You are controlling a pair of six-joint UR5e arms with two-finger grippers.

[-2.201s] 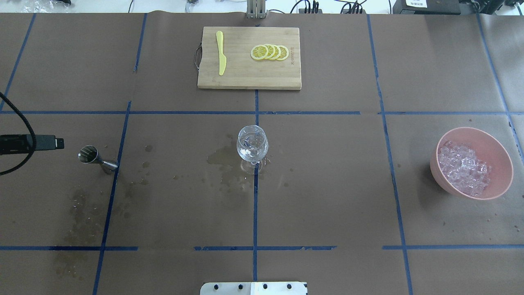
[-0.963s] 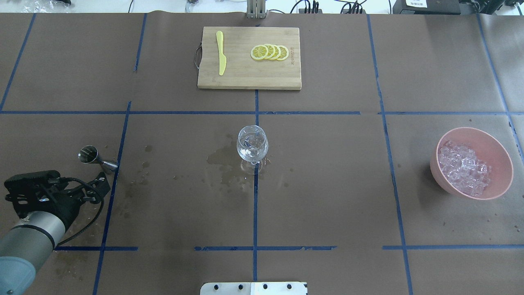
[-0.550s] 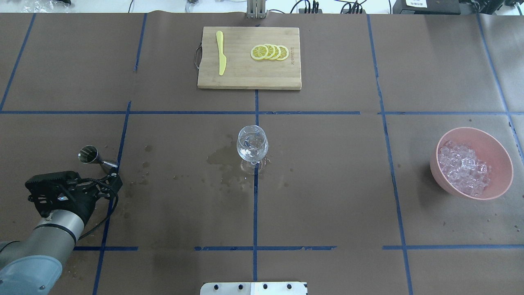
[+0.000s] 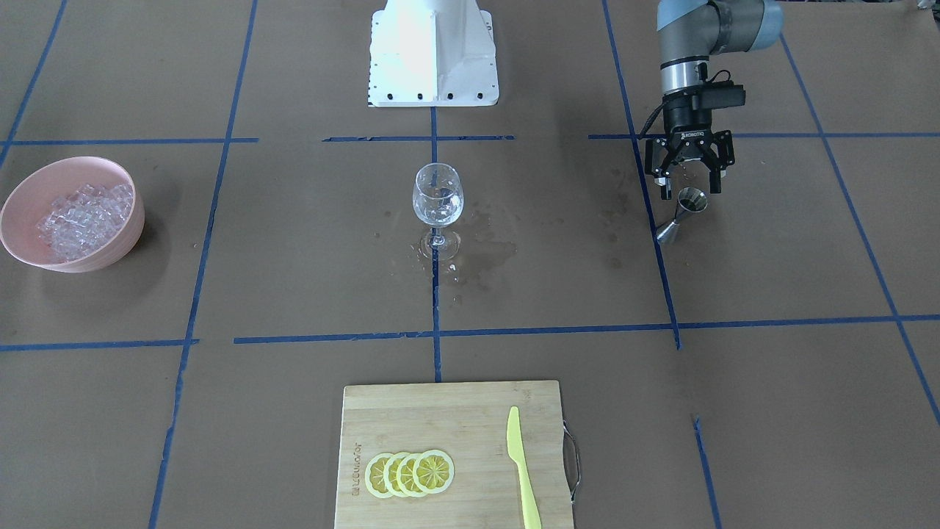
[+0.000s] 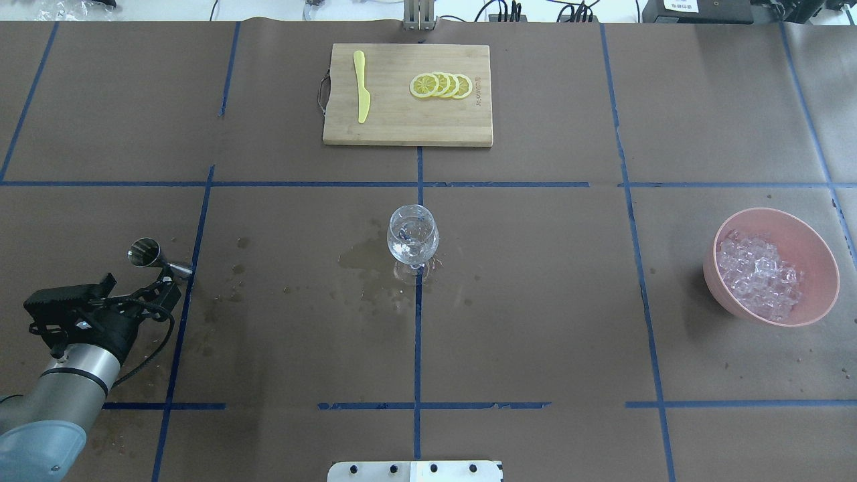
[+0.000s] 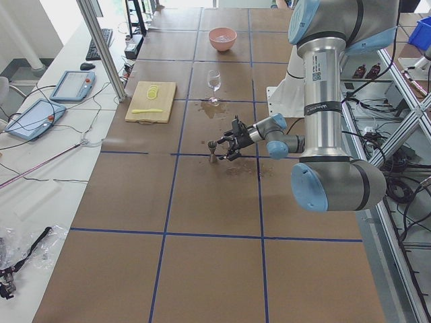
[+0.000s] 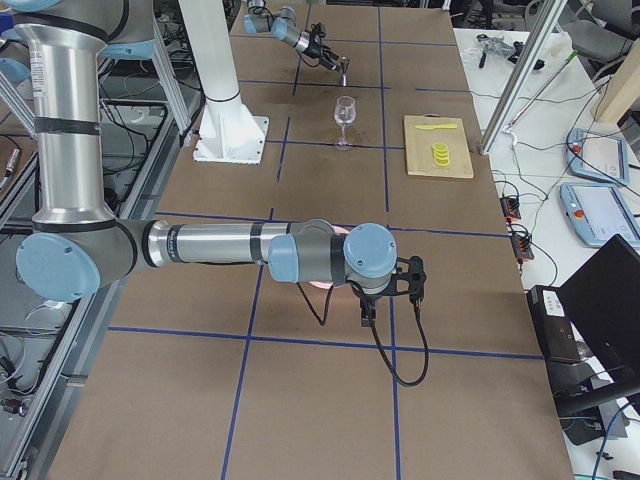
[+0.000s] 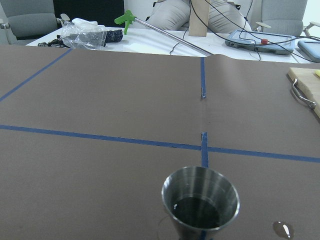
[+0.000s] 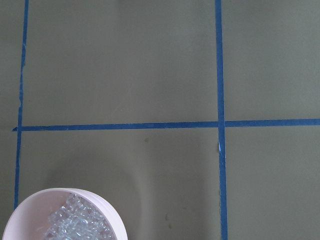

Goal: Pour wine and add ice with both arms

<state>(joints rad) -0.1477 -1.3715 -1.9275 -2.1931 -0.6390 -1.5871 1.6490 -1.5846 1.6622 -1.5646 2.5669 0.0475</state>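
Brown paper crossed with blue tape covered the desk (image 5: 535,301). Nearest the robot, on its left side, the left arm (image 5: 70,385) reached forward. Its left hand (image 4: 689,189) hung just behind a steel measuring cup (image 4: 681,217), fingers apart and clamped on nothing. The cup stood upright beside a tape line, and a little wine (image 8: 196,212) lay in its bottom. Wet stains marked the paper nearby. Further in, at the middle of the desk, a stemmed glass (image 5: 413,235) stood upright on a tape line, with damp patches at its foot. Level with it, well off to the robot's right, a pink bowl (image 5: 810,248) held the ice (image 5: 756,274). The right hand (image 7: 366,310) hung above the desk near that bowl; whether its fingers were apart or together could not be told. Farthest off, a wooden board (image 5: 402,124) carried four overlapping lemon slices (image 5: 442,86) and a yellow knife (image 5: 362,87), set apart from each other.
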